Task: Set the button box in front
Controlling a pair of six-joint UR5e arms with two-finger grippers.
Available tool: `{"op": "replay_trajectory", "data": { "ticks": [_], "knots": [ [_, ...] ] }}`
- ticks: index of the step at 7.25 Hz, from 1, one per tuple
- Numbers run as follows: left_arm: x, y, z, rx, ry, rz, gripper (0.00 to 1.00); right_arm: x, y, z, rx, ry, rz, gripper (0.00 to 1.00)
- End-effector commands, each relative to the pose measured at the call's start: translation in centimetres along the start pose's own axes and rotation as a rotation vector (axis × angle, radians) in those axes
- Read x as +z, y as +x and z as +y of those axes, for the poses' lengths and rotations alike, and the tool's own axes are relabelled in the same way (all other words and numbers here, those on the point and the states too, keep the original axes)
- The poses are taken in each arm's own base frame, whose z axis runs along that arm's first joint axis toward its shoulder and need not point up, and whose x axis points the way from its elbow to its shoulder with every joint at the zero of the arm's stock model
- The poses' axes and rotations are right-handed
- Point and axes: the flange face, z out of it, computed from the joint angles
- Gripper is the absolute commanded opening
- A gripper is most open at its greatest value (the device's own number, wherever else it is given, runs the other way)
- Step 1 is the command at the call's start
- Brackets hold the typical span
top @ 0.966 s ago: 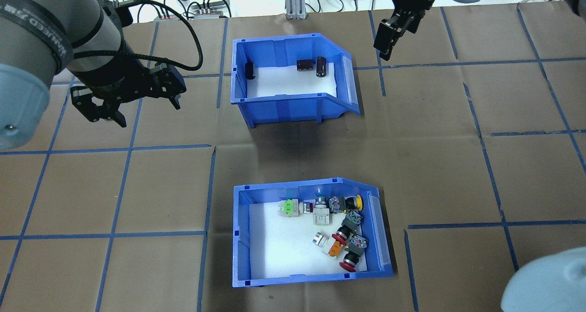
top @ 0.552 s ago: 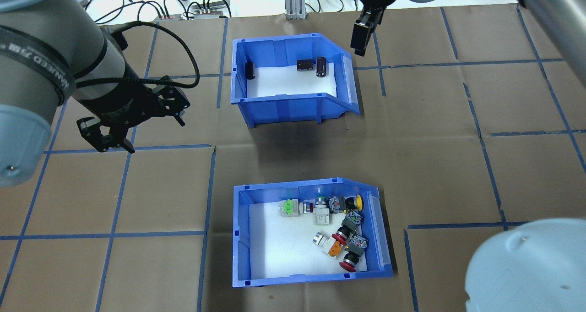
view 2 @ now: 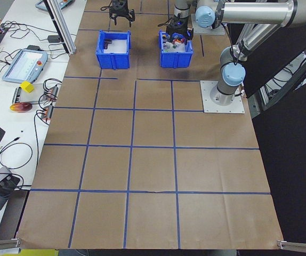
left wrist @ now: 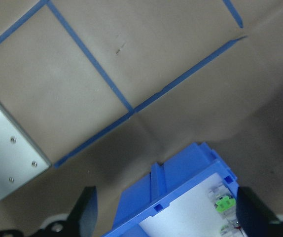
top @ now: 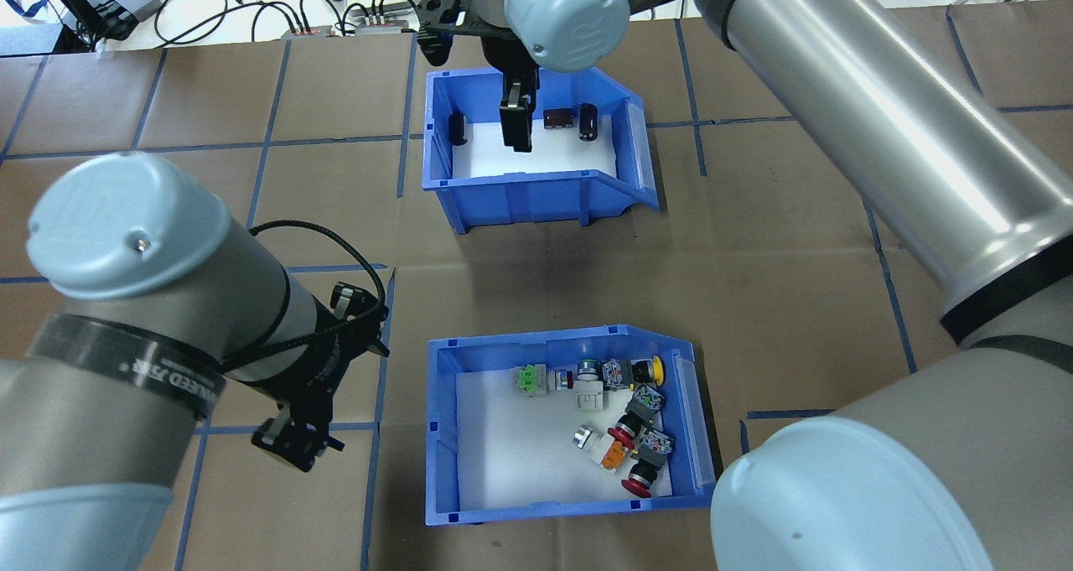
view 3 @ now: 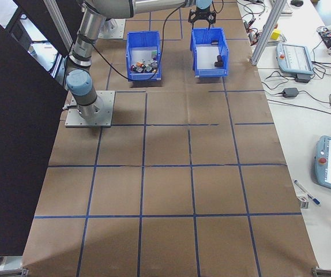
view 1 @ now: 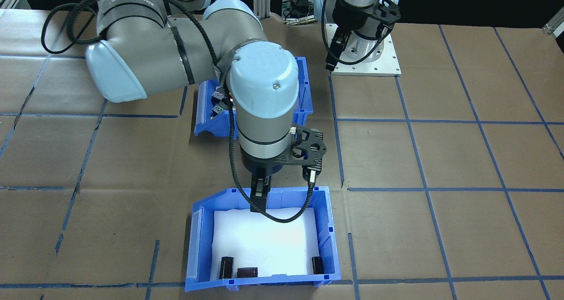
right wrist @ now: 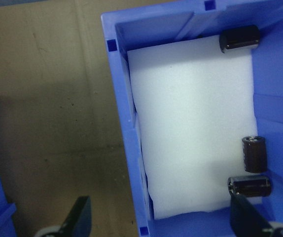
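The button box point(top: 570, 511) is the blue bin nearest the robot, its white liner carrying several coloured push-buttons point(top: 624, 437) along its right side. My left gripper point(top: 327, 386) hangs open just left of it; the left wrist view has the box's corner point(left wrist: 181, 190) between the spread fingers point(left wrist: 87, 210). In the front-facing view my right arm hides most of the button box point(view 1: 304, 88). My right gripper point(top: 515, 122) is open over the other blue bin point(top: 520, 194), its fingers point(right wrist: 80, 217) either side of that bin's wall point(right wrist: 126, 123).
The other bin point(view 1: 326, 229) holds a few black parts point(right wrist: 254, 154) on white foam. Brown paper with a blue tape grid covers the table. Cables and devices point(top: 369, 18) lie beyond the far edge. The left arm's base plate point(view 1: 365, 62) sits beside the button box.
My left gripper has travelled from beside the far bin toward the robot, to the button box's left side. My right gripper has swung left from the far right to over the far bin.
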Motion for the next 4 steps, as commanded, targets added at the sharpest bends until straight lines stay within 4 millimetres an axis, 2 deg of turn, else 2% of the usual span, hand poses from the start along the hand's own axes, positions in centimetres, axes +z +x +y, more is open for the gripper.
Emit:
{"op": "replay_trajectory", "data": {
  "ticks": [1, 2, 4],
  "knots": [
    [3.5, -2.1, 4.7, -0.21, -0.012, 0.03, 1.0, 3.9, -0.6, -1.4, -0.056, -0.028, -0.048, 1.0],
    [5.5, -2.9, 6.1, -0.27, -0.025, 0.08, 1.0, 5.8, 0.2, -1.1, -0.064, -0.025, -0.047, 1.0],
    [6.8, -5.3, 9.7, -0.371, -0.04, 0.079, 1.0, 9.5, 0.0, -1.1, -0.059, -0.023, -0.049, 1.0]
  ]
}}
